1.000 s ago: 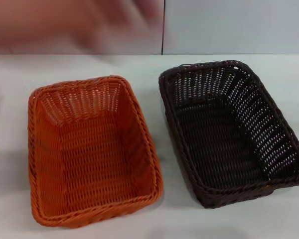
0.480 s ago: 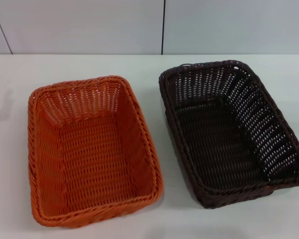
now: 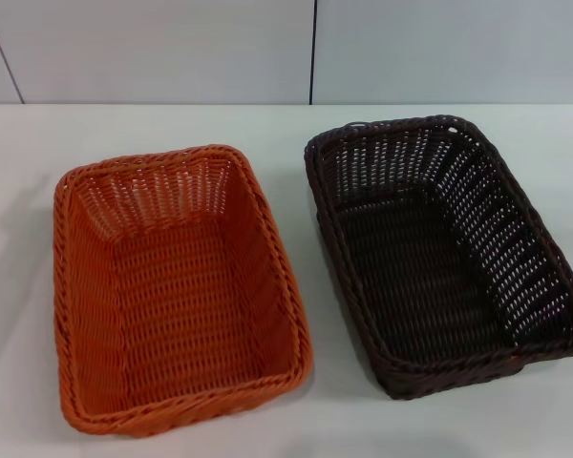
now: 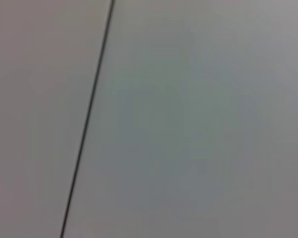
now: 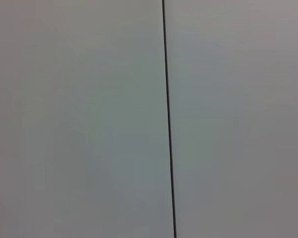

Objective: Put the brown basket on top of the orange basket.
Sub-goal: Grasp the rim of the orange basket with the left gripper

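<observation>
The orange basket (image 3: 177, 286) sits on the white table at the left in the head view, empty and upright. The brown basket (image 3: 444, 250) sits beside it at the right, empty and upright, a small gap between the two. Neither of my grippers shows in the head view. The left wrist and right wrist views show only a pale wall panel with a dark seam, no fingers and no basket.
The white table (image 3: 296, 124) runs back to a pale wall (image 3: 172, 48) with a dark vertical seam (image 3: 313, 52). Bare table lies behind both baskets and in front of the brown one.
A blurred hand or arm that crossed the top left of the head view one second ago has gone. The baskets have not moved.
</observation>
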Controlling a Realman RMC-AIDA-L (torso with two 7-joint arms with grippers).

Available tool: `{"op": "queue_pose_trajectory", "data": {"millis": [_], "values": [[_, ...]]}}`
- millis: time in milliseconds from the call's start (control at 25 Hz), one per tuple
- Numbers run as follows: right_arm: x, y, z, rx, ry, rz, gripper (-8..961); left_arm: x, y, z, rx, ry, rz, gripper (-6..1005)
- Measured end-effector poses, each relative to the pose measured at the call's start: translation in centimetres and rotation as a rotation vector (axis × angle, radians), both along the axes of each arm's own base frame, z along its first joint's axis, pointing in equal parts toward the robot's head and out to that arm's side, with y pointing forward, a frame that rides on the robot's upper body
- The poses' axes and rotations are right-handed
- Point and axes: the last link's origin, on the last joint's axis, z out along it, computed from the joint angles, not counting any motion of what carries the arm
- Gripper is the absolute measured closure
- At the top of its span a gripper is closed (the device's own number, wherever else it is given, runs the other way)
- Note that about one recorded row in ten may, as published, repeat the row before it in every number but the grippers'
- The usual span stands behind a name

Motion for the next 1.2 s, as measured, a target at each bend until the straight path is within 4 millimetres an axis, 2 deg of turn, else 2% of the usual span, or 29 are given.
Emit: {"op": "queue_pose_trajectory", "data": {"millis": [40,120,280,320,520,560,640,680,840,880,960,1000,1080,1120,1160,1200], "values": [[0.0,0.0,0.0,0.0,0.0,0.0,527,0.0,0.0,0.0,0.0,0.0,0.0,478],[-0.1,0.1,0.0,-0.002,0.0,0.002,527,2.0,-0.3,-0.5,-0.019,-0.004,-0.002,450],[-0.2,0.3,-0.1,-0.004,0.001,0.006,527,2.4,-0.5,-0.7,-0.027,-0.013,-0.003,344],[-0.2,0.5,-0.2,-0.007,0.002,0.006,527,3.3,-0.7,-1.8,-0.053,-0.012,0.033,321],[-0.3,0.7,-0.2,-0.009,0.002,0.009,527,3.3,-0.7,-1.8,-0.053,-0.012,0.033,207],[-0.4,0.7,-0.3,-0.009,0.002,0.01,527,3.7,-0.5,-3.0,-0.071,0.045,0.104,184],[-0.4,0.7,-0.2,-0.009,0.001,0.01,527,3.7,-0.5,-3.0,-0.071,0.045,0.104,182],[-0.3,0.7,-0.2,-0.009,0.001,0.01,527,3.4,-0.3,-2.4,-0.053,0.024,0.116,181],[-0.2,0.5,-0.3,-0.008,0.004,0.007,527,3.4,-0.3,-2.4,-0.053,0.024,0.116,182],[-0.2,0.4,-0.3,-0.008,0.004,0.006,527,2.7,0.1,-1.1,-0.023,-0.028,0.126,182],[-0.2,0.4,-0.4,-0.008,0.005,0.006,527,2.7,0.1,-1.1,-0.023,-0.028,0.126,182],[-0.2,0.4,-0.4,-0.008,0.005,0.006,527,0.7,0.5,0.6,0.022,-0.072,0.176,182],[-0.2,0.4,-0.4,-0.009,0.006,0.005,527,0.7,0.5,0.6,0.022,-0.072,0.176,183],[-0.2,0.4,-0.5,-0.009,0.008,0.004,527,-0.1,0.6,1.1,0.035,-0.098,0.191,183],[-0.2,0.4,-0.5,-0.009,0.008,0.004,527,-0.1,0.6,1.1,0.035,-0.098,0.191,182],[-0.2,0.4,-0.5,-0.01,0.008,0.003,527,-1.2,0.6,1.6,0.043,-0.133,0.203,181]]}}
